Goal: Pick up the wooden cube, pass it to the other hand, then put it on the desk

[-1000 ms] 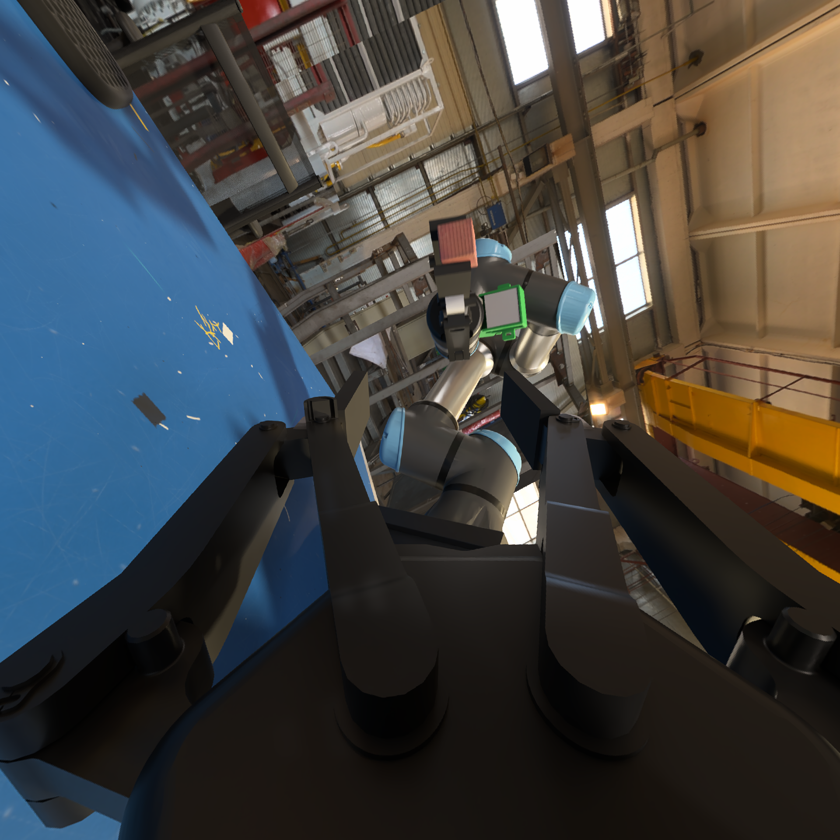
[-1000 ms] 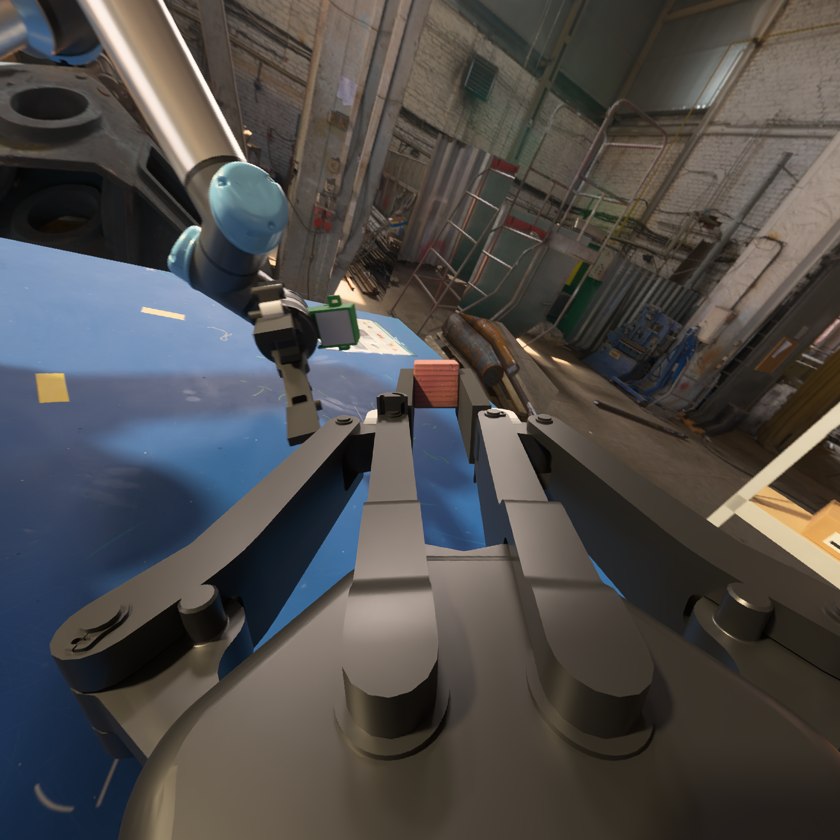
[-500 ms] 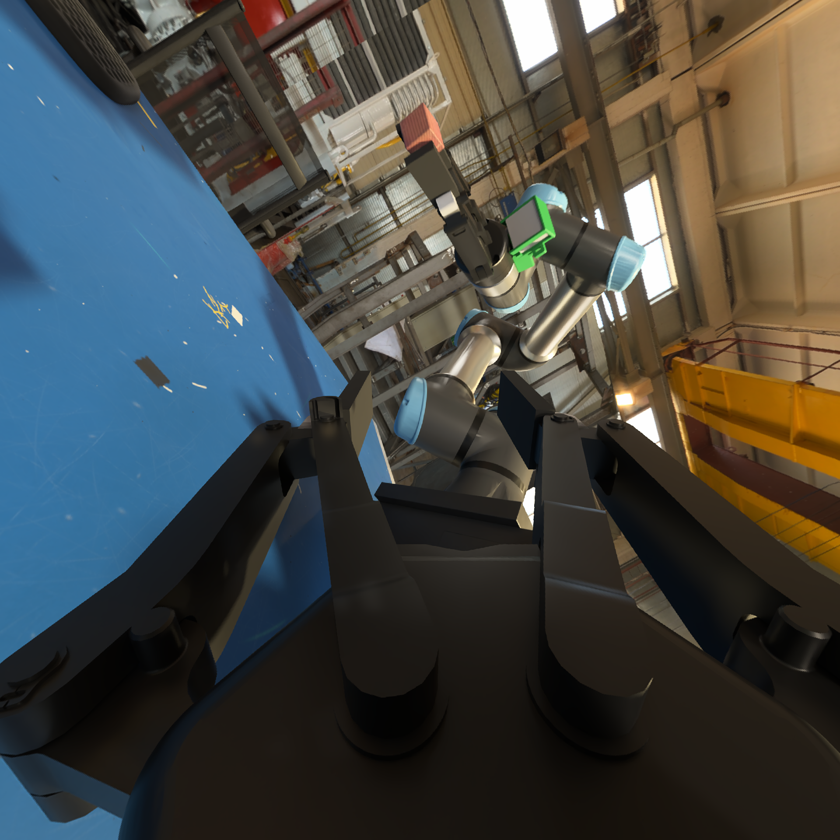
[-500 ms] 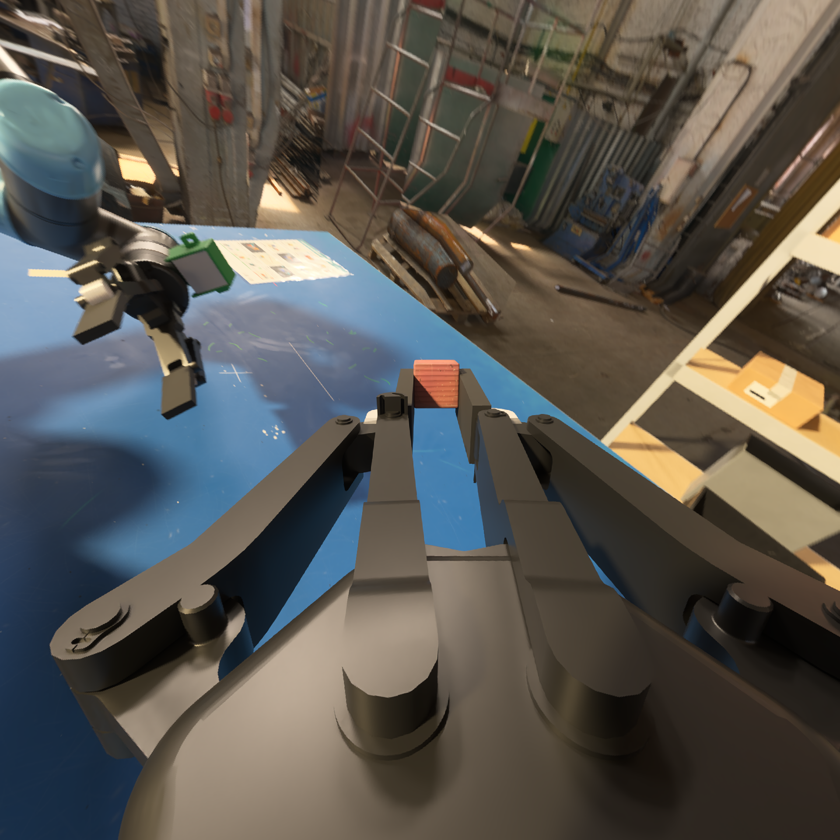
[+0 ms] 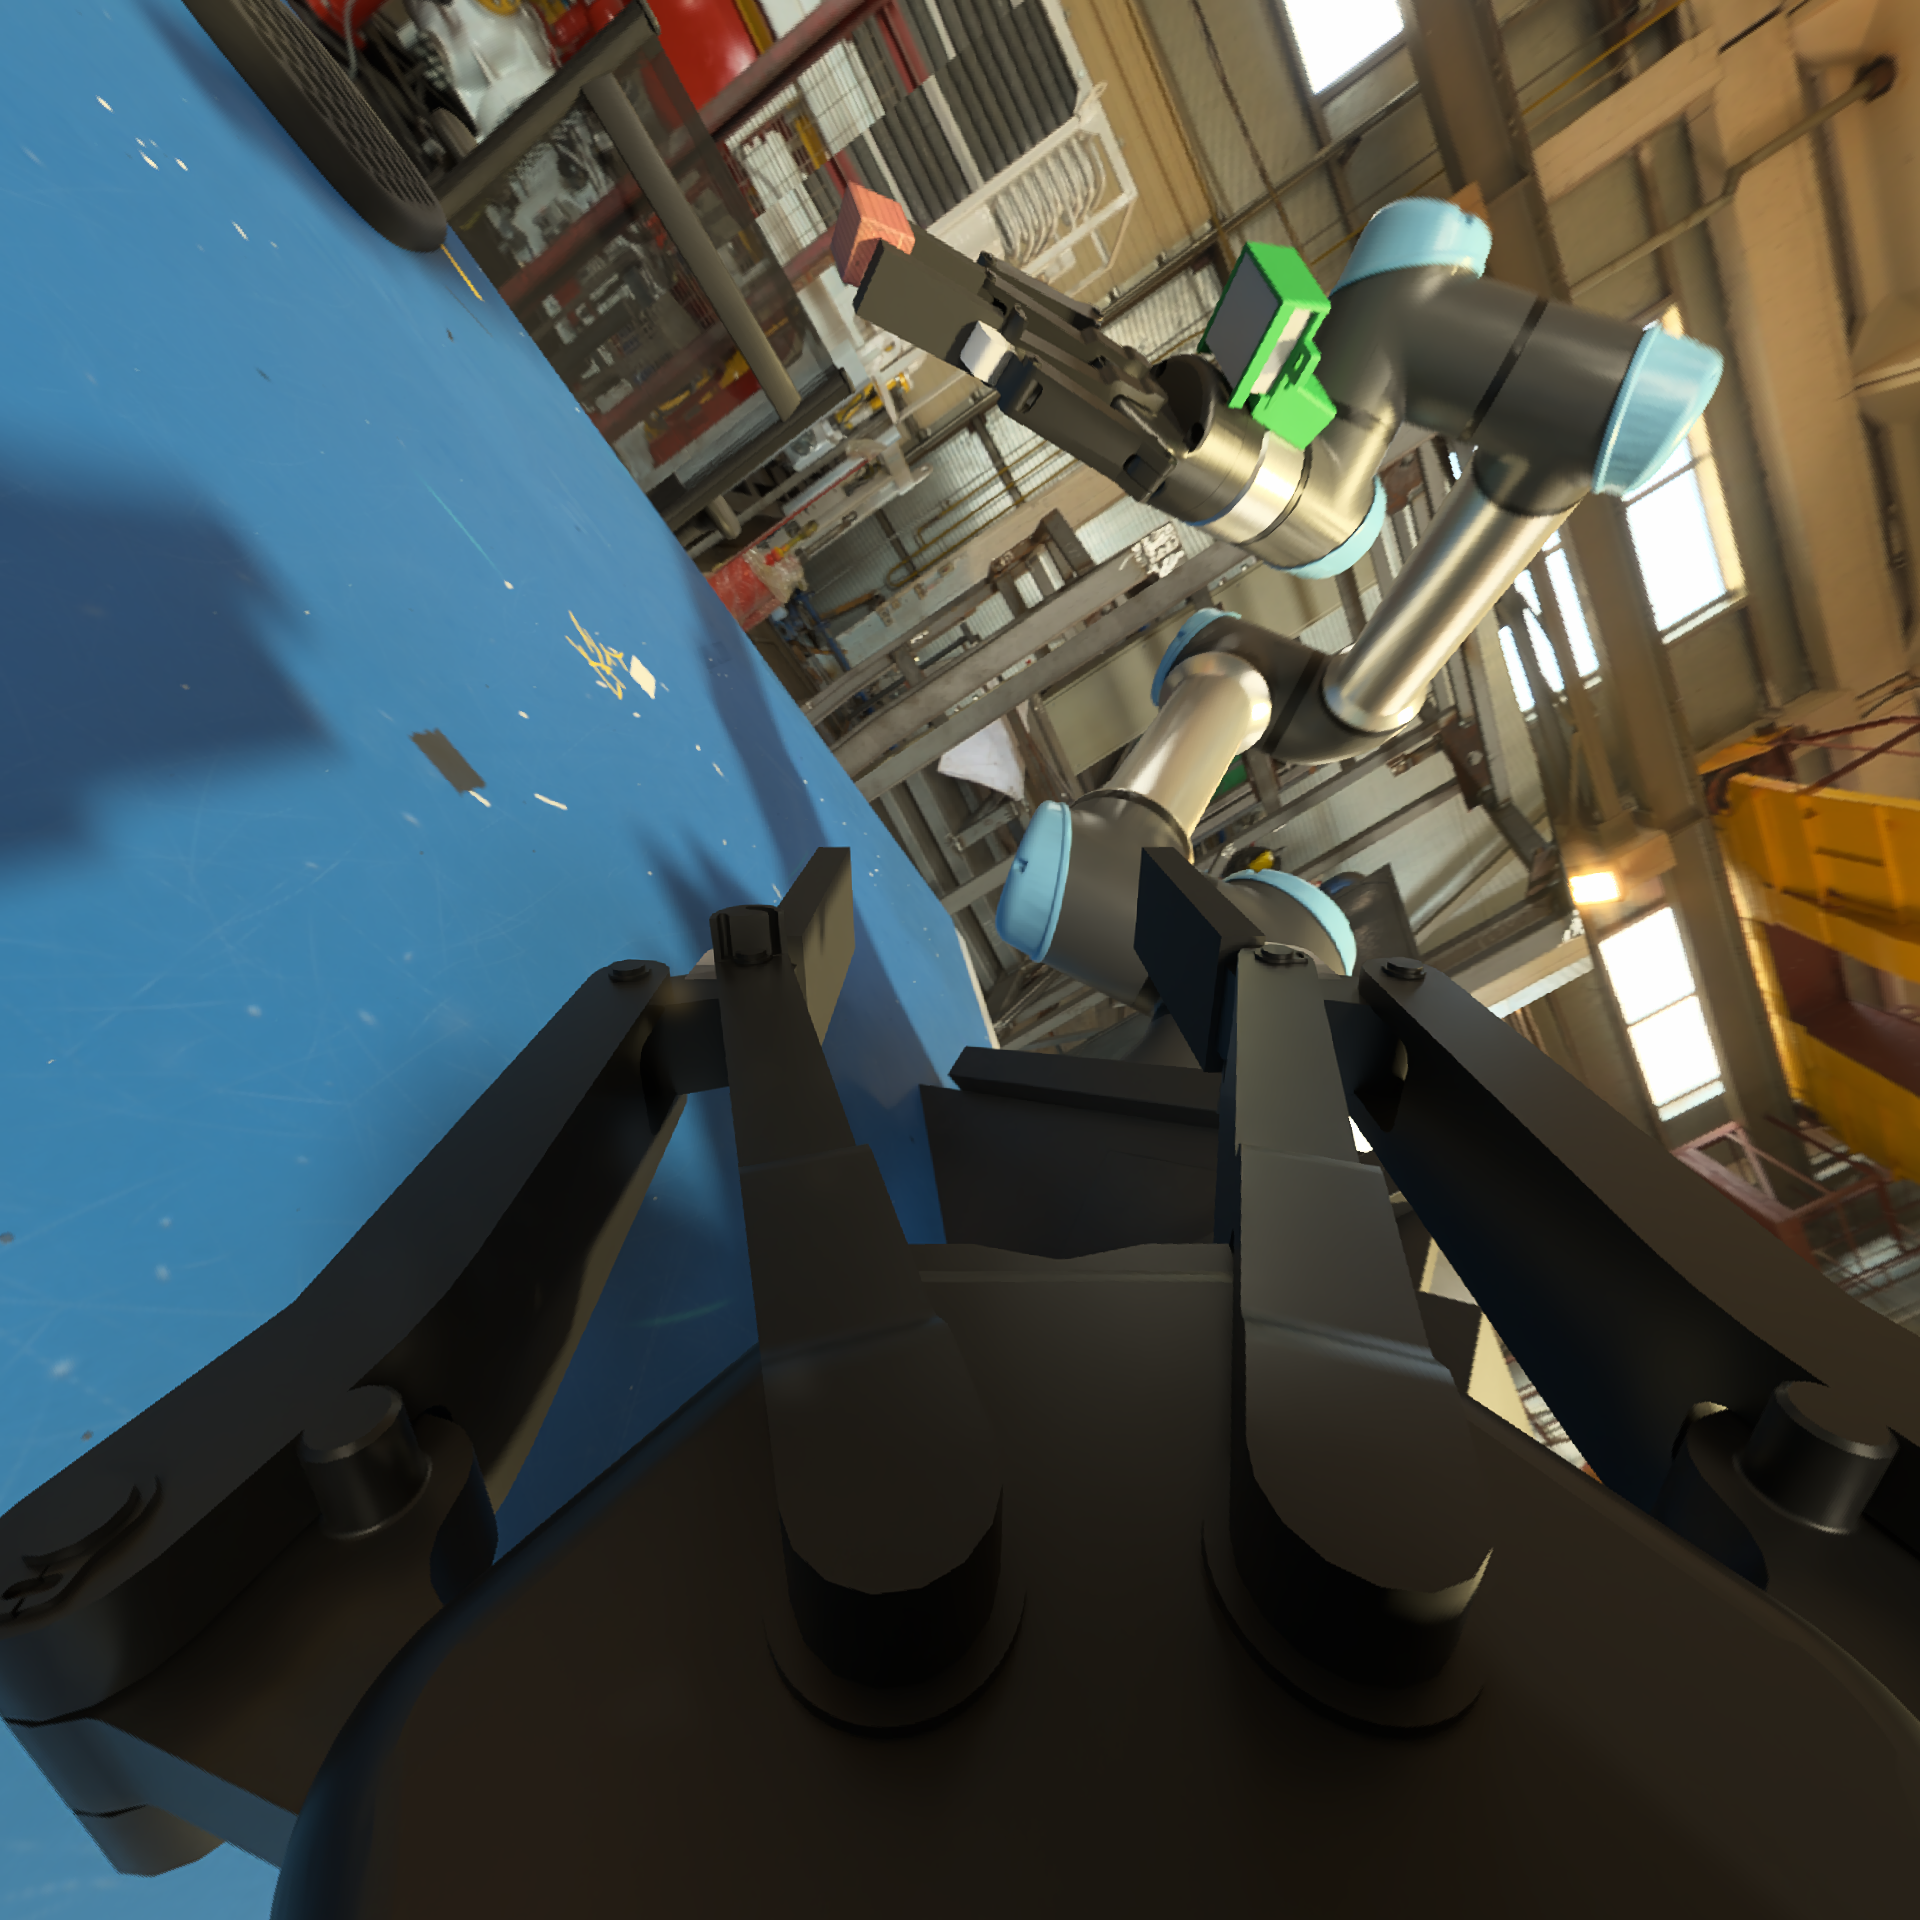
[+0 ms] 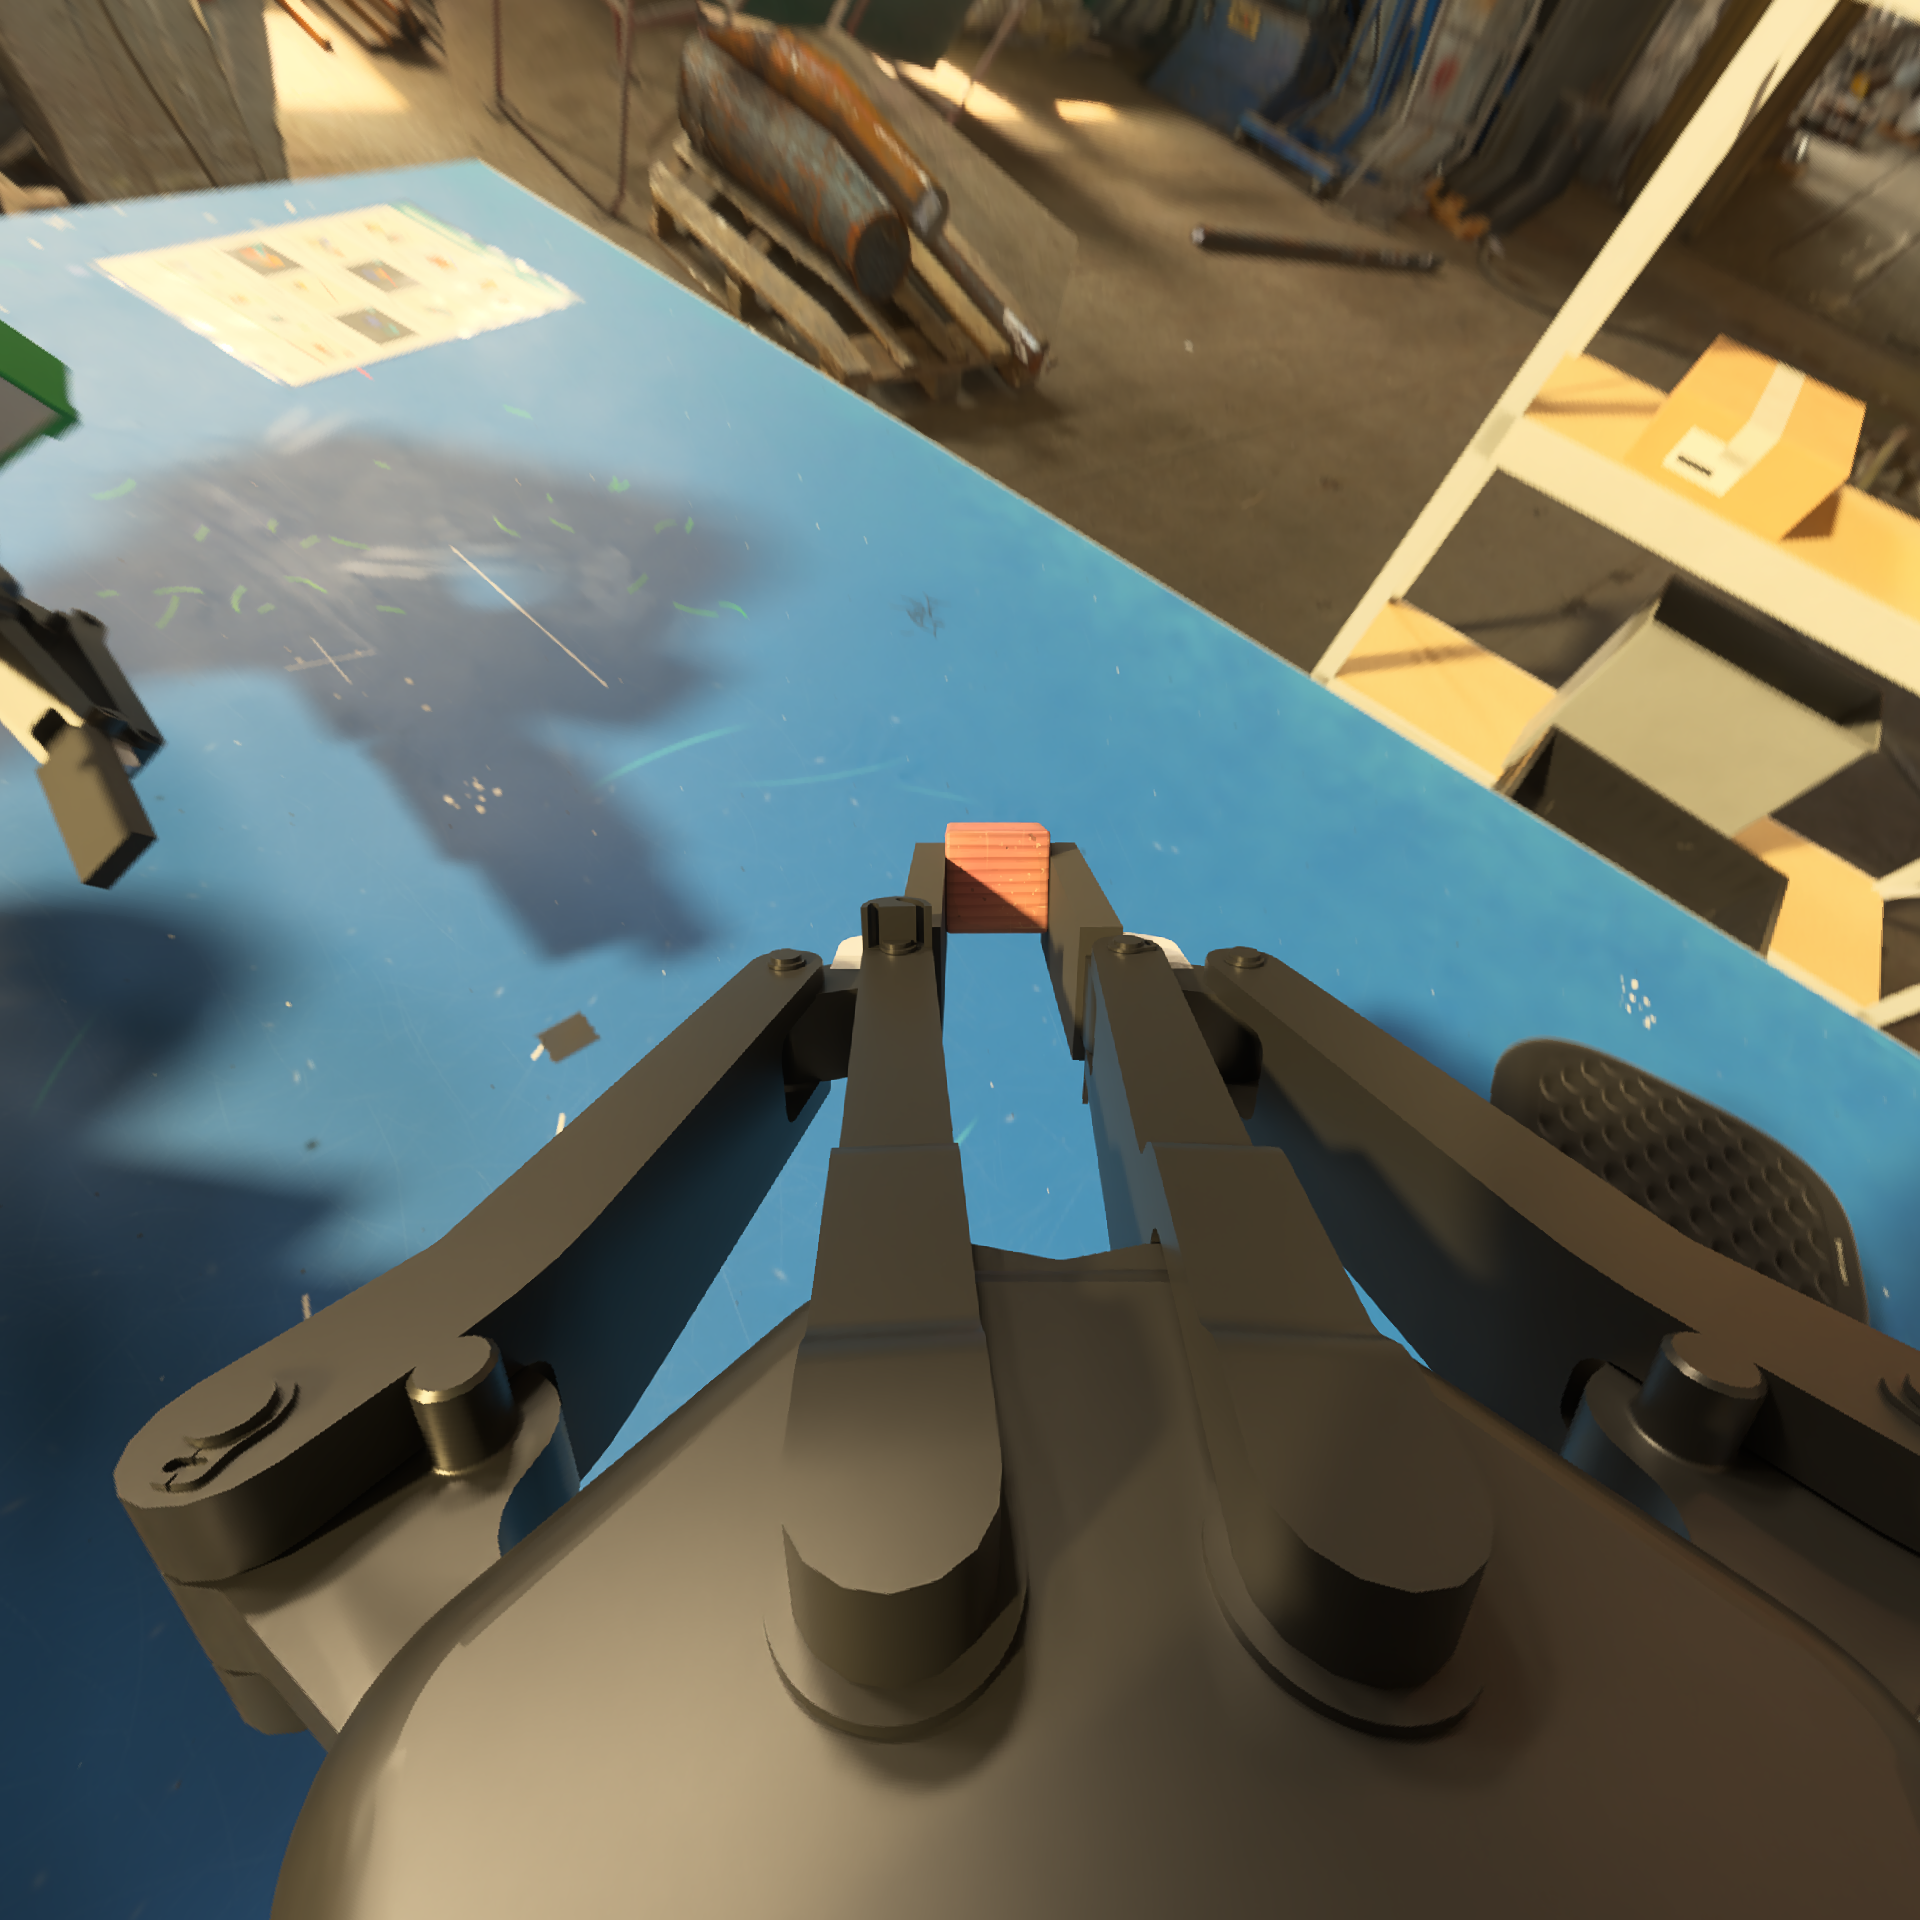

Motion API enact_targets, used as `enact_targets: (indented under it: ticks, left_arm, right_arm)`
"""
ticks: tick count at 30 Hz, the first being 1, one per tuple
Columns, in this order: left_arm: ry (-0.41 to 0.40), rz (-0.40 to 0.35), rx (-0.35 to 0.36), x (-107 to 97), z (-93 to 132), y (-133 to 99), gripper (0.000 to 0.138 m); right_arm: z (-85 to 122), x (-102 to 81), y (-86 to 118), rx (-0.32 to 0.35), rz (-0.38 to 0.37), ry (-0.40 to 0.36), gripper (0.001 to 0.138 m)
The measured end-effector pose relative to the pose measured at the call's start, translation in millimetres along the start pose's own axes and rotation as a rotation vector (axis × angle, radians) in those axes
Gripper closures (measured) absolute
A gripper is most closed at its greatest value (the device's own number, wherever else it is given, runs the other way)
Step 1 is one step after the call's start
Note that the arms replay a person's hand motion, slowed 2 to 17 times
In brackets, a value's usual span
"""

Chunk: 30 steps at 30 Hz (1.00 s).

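Right gripper (image 6: 995, 883) w/ jaws pinching the wooden cube (image 6: 995, 876) at the fingertips, held above the blue desk (image 6: 727, 644), not touching it; the left wrist view shows the same cube (image 5: 864, 237) at the tip of the right gripper (image 5: 883, 265), out past the desk (image 5: 260, 623) edge. Left gripper (image 5: 987, 914) has jaws spread w/ nothing between them. A perforated dark pad (image 6: 1683, 1174) lies on the desk beside the right gripper's linkage; a printed sheet (image 6: 332, 286) lies at the far end.

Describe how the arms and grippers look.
The right arm has silvery tubes, dark grey joints and pale blue caps, with a green box at its wrist. Both the left gripper and right gripper are dark grey linkages with flat rectangular pads.
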<state>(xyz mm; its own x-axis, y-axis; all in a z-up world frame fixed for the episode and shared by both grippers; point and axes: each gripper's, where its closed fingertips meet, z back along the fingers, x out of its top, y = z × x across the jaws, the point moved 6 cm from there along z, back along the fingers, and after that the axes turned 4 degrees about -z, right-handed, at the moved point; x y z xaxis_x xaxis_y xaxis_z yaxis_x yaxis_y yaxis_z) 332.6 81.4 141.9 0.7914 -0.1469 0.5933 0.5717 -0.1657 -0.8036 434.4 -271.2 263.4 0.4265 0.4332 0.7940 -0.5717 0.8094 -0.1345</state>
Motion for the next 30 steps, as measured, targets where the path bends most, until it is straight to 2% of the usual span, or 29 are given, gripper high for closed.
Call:
enact_targets:
  ticks: [8,18,23,30]
  left_arm:
    - [0.014,-0.061,0.09,-16,5,5,0.067]
    - [0.022,-0.109,0.174,-30,11,14,0.069]
    - [0.026,-0.104,0.187,-34,12,18,0.07]
    - [0.024,-0.083,0.176,-34,12,22,0.07]
  right_arm:
    - [-14,-33.0,-17,-0.025,-0.049,0.2,0.114]
    - [-35,-68.7,-19,0.046,-0.124,0.438,0.114]
    - [-46,-80.9,-17,0.087,-0.164,0.518,0.114]
    - [-63,-91.1,-12,0.16,-0.2,0.575,0.114]
